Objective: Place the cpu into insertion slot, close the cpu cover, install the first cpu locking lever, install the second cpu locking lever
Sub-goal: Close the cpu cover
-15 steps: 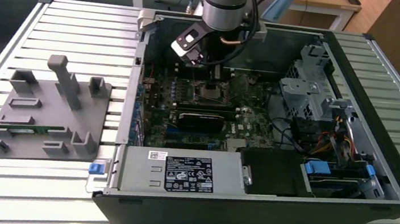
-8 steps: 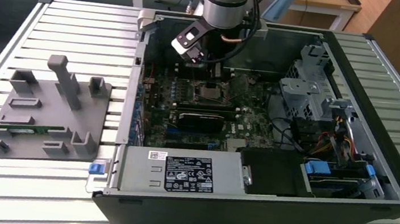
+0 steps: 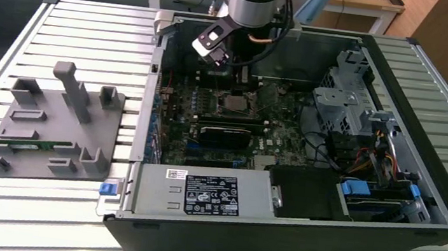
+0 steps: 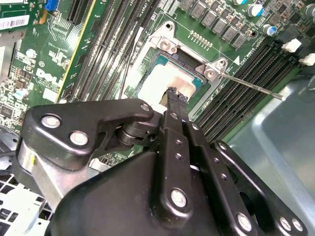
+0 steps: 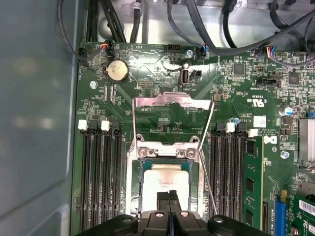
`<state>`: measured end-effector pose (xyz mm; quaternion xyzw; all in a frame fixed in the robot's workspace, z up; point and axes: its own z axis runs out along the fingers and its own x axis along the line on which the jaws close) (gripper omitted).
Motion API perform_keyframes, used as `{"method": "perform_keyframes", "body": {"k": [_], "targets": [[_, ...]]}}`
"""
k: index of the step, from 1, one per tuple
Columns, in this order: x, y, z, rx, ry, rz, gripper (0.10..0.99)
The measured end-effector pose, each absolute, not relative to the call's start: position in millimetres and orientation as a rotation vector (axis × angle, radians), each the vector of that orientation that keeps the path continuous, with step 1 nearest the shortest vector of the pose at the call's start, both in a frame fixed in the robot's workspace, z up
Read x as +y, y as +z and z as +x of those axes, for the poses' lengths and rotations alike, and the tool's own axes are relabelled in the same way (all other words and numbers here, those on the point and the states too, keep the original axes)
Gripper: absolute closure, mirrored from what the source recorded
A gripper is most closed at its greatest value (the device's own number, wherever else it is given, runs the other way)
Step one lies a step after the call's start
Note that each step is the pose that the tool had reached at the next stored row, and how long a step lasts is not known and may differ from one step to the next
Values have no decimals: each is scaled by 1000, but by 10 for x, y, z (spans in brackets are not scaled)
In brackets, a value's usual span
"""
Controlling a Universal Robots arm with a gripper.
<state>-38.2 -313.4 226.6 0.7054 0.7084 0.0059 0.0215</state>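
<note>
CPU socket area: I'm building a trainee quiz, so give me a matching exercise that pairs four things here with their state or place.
Things:
1 cpu
2 cpu cover
3 gripper
4 locking lever

States or places:
A swung open, away from the insertion slot
B fingers together, by the cpu
C lying in the insertion slot
D thin rod reaching over the memory slots

Pairs: 1-C; 2-A; 3-B; 4-D
</note>
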Motion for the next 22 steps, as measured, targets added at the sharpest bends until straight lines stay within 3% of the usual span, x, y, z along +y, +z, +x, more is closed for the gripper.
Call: {"method": "perform_keyframes", "body": {"k": [22], "targets": [[-3135,2431,-383,2198,23,2191,980]]}}
